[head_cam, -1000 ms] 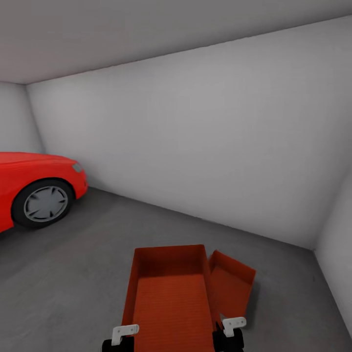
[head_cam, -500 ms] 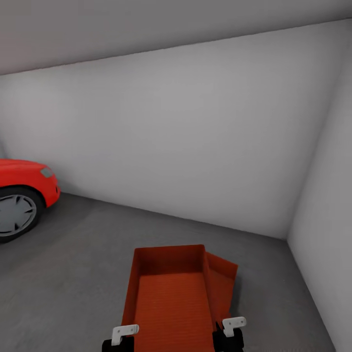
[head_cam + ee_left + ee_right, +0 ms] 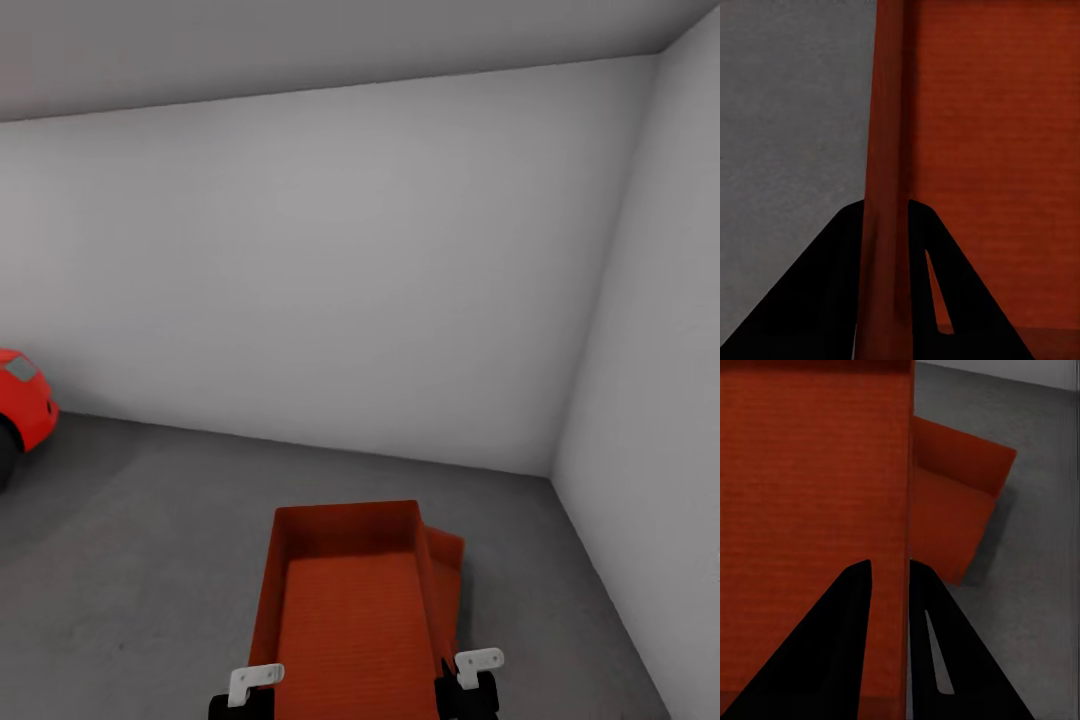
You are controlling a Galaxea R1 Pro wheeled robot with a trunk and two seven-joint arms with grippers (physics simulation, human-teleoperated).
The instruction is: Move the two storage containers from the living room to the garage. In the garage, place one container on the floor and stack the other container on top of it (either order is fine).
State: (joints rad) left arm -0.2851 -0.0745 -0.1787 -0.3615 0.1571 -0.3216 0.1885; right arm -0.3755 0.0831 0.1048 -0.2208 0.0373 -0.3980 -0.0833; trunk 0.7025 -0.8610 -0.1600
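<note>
Here, held container wall pinched by each claw, left, right, second container below.

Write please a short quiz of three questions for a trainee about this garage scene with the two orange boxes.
1. True or false: both grippers grip side walls of the held container.
2. Where does the second container lie? A) inside the held one B) on the concrete floor, beside and below the held one C) on the red car
3. Fill in: the left gripper is shut on the container's ____.

Key: 1 true, as the right gripper also straddles a wall; 2 B; 3 wall.
</note>
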